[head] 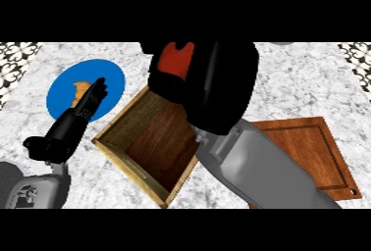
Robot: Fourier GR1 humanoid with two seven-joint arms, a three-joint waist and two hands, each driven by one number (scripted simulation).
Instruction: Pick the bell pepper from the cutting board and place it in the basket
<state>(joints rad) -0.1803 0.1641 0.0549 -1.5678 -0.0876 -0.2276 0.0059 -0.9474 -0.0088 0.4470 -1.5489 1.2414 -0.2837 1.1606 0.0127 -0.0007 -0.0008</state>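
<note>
My right hand (206,78) fills the upper middle of the head view, held high over the far end of the basket (119,147). Its fingers are curled round a red bell pepper (176,58), which shows only as a red patch at the hand's upper left. The basket is a rectangular tray with tan woven walls and a dark wooden floor, set at an angle in the middle. The wooden cutting board (311,147) lies at the right, partly hidden by my right forearm, with nothing visible on it. My left hand (81,110) rests at the left, fingers straight and pointing up.
A blue plate (65,90) lies at the upper left with a small orange item (78,89) on it, partly behind my left fingers. The counter is grey marble, with patterned tiles at the far corners.
</note>
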